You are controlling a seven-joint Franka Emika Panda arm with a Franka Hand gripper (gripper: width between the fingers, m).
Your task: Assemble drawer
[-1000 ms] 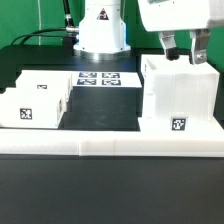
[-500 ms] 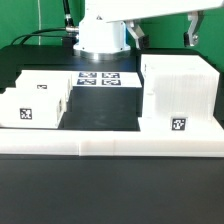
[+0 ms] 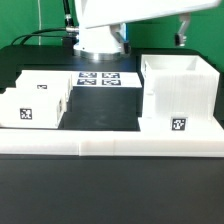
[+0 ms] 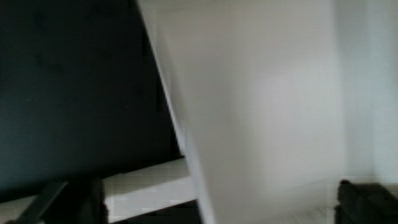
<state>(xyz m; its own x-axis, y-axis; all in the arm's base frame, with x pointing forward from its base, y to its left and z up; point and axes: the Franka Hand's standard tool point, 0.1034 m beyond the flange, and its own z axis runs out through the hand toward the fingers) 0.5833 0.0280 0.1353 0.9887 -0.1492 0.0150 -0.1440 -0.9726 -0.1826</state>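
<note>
The white open-topped drawer box (image 3: 180,95) stands at the exterior view's right, with a marker tag on its front face. A second white drawer part (image 3: 35,100) with marker tags lies at the exterior view's left. My gripper (image 3: 184,33) hangs above the far rim of the box, mostly cut off by the frame's upper edge, and touches nothing. In the wrist view my gripper (image 4: 205,205) shows two dark fingertips (image 4: 43,203) far apart, with the box's white surface (image 4: 267,110), the black table and the white ledge below them. It is open and empty.
The marker board (image 3: 98,77) lies on the black table between the two parts, in front of the robot base (image 3: 100,40). A long white ledge (image 3: 110,141) runs along the table's near side.
My gripper has turned and moved sideways above the drawer box. The arm now stretches across the top of the exterior view. The box has stayed in place.
</note>
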